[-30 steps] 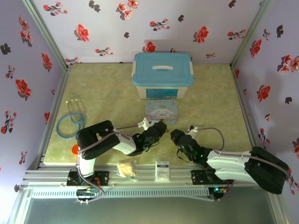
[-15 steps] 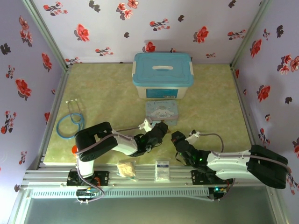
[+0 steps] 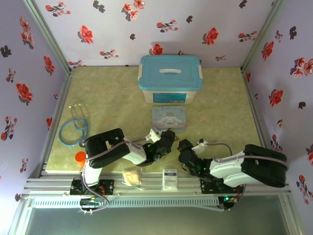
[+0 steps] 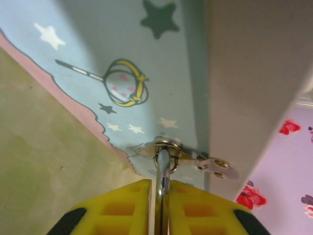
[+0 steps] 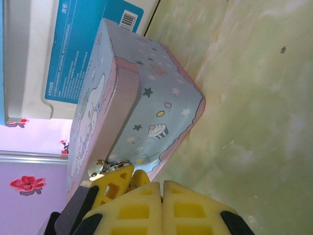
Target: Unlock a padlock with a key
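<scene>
Yellow pads (image 4: 122, 205) of the left gripper (image 4: 160, 191) are clamped on a thin silver bar, apparently the shackle of the padlock (image 4: 162, 171). The bar runs up to the clasp (image 4: 167, 145) on the tin (image 4: 122, 49), and the lock body is hidden between the 2 pads. Seen from above, this gripper sits at 6 o'clock of the tin, right at its near edge. The right gripper (image 3: 182, 145) is low over the table (image 3: 107, 98) at 4 o'clock of the left one, just beside it, its 2 fingers (image 5: 132, 215) pressed together. A blue box (image 3: 170, 78) stands at 12 o'clock of the tin.
</scene>
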{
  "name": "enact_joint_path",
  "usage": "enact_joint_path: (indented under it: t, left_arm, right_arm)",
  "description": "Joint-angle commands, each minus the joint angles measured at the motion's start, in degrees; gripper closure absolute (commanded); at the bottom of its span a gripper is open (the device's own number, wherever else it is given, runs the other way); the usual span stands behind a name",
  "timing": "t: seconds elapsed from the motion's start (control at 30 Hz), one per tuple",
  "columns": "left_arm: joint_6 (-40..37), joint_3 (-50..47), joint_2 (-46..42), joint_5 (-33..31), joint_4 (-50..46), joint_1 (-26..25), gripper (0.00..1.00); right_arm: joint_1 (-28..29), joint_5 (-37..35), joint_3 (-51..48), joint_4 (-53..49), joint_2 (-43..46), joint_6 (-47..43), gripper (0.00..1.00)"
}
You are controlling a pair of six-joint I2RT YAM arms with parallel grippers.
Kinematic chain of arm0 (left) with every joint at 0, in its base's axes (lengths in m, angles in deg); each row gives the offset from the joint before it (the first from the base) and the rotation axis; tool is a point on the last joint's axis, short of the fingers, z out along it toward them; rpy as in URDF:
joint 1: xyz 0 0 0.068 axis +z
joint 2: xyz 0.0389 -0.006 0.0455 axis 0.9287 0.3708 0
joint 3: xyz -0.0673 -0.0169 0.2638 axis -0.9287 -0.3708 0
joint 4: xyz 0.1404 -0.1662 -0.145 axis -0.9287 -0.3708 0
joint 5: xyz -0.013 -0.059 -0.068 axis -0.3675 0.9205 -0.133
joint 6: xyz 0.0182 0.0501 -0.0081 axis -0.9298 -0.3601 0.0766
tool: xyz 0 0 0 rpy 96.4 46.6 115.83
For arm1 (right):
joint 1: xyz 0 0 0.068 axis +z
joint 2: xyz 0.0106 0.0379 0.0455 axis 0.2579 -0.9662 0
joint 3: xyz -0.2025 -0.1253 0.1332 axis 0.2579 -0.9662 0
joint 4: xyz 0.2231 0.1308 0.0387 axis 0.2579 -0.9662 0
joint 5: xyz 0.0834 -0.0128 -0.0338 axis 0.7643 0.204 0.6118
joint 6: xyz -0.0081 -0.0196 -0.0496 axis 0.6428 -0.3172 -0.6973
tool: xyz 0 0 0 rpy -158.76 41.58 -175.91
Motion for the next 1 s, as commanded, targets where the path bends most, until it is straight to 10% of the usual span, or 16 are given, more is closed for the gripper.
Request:
enact_joint_path:
  t: [0.0,0.33,0.77,0.97]
  left_arm:
    - [1.47,1.59,-0.13,2.33,6.65,-1.88,1.0]
    - [2.85,1.32,2.94,3.67,12.15,-2.03,1.0]
    - [-1.05,0.0,1.7,2.91,13.7,-1.52,1.0]
    - [-3.88,0.61,-6.3,5.72,-9.66,-0.12,1.0]
  right_arm:
    - [1.26,1.95,2.11,9.16,-3.12,-0.52,1.0]
    - [-4.24,16.32,4.06,11.63,-3.83,-11.41,1.0]
    - [-3.99,20.66,0.67,39.41,-23.14,-9.69,1.0]
    - [-3.77,17.96,-2.98,33.44,-19.96,-8.39,1.0]
